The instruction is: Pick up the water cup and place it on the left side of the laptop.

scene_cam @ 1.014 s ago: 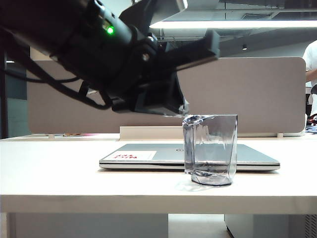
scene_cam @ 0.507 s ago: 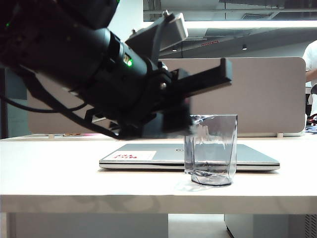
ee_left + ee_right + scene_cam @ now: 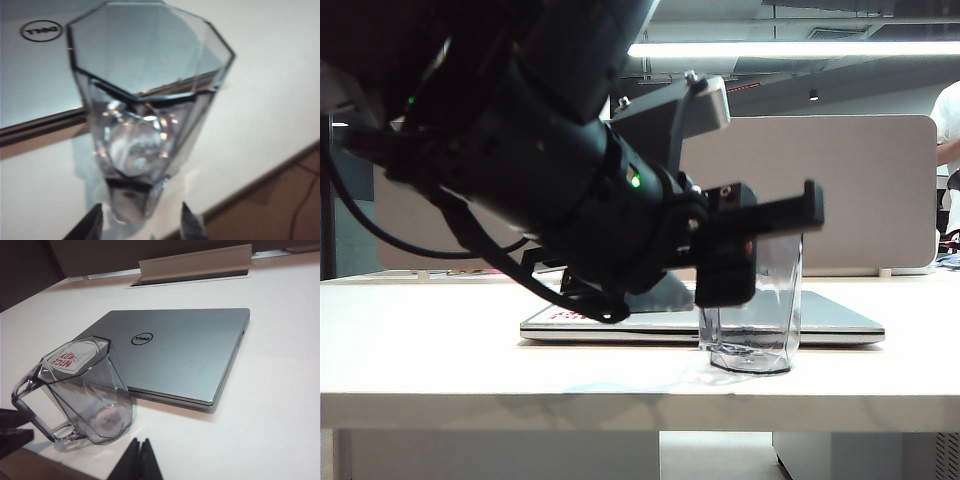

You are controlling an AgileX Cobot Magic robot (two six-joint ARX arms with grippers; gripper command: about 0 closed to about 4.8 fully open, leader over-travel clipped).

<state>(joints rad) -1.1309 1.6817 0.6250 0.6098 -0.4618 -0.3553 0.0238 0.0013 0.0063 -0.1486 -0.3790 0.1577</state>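
While one water cup [image 3: 145, 125] fronts one laptop [image 3: 185, 352], left end effector [image 3: 142, 225] is partly open, right end effector [image 3: 140, 460] pinched together.

Left gripper [image 3: 142, 222], jaws partly open, reaches level beside the water cup [image 3: 145, 115]; right gripper [image 3: 140, 460], fingers together, sits near the cup.

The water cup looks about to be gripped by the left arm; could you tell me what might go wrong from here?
1. The left gripper is open, its fingertips beside the water cup, near its base. Closing off-centre on the faceted sides could tip or push it.
2. The cup stands just in front of the laptop, so a nudge could knock it against the lid.
3. It sits near the table edge, where a shove could send it off.
The right gripper, shut, stays clear.
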